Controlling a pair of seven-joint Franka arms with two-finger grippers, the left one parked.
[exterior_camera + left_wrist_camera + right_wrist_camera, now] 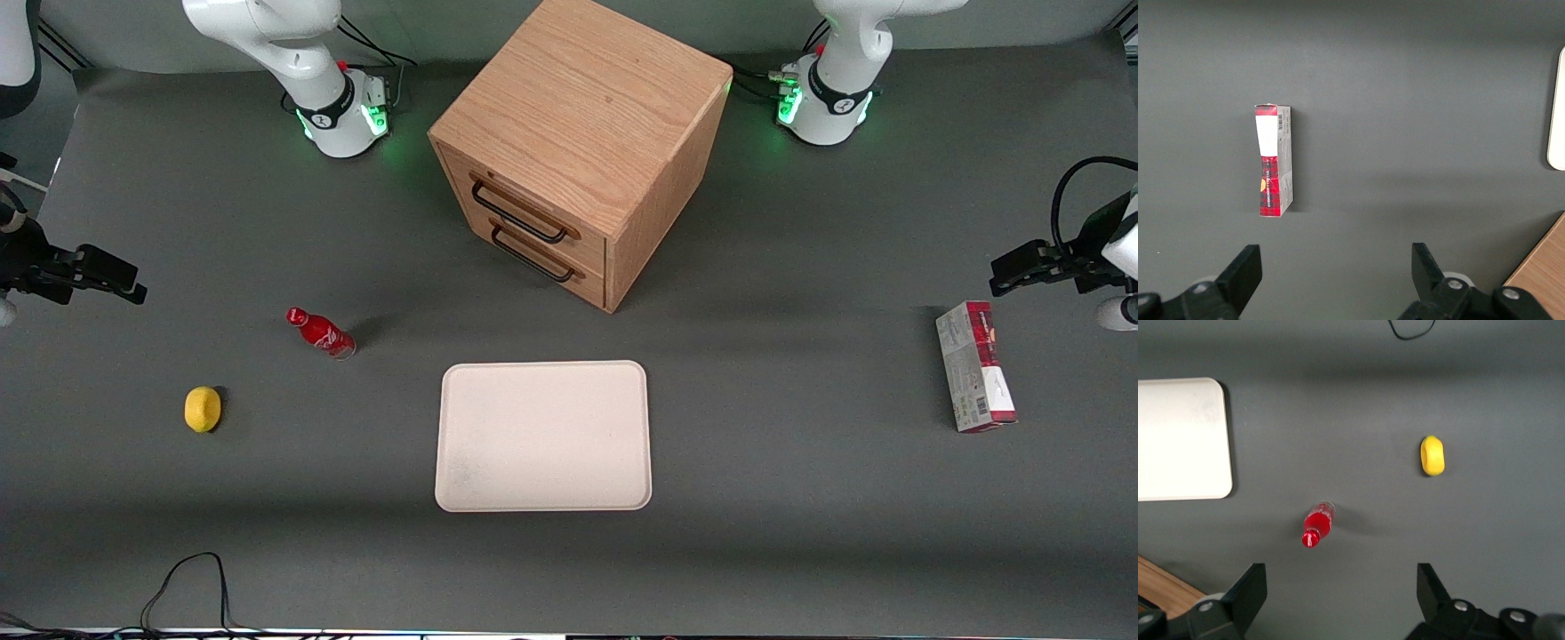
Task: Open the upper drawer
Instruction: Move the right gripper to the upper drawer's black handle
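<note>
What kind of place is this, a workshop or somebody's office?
Probably a robot test lab. Two white arms are bolted to a grey mat-covered table, set with staged props: an oak cabinet with its upper drawer shut, a tray, a lemon. The working arm's claw hangs open near the table's edge.

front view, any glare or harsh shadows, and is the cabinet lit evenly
Front view: soft light, no glare; faint shadow bands cross the table, and the cabinet has a bright top while the upper drawer face sits darker. Green base lights tint the mat nearby. Right wrist view: the open claw is dark above the mat, and the red bottle casts a soft shadow.
</note>
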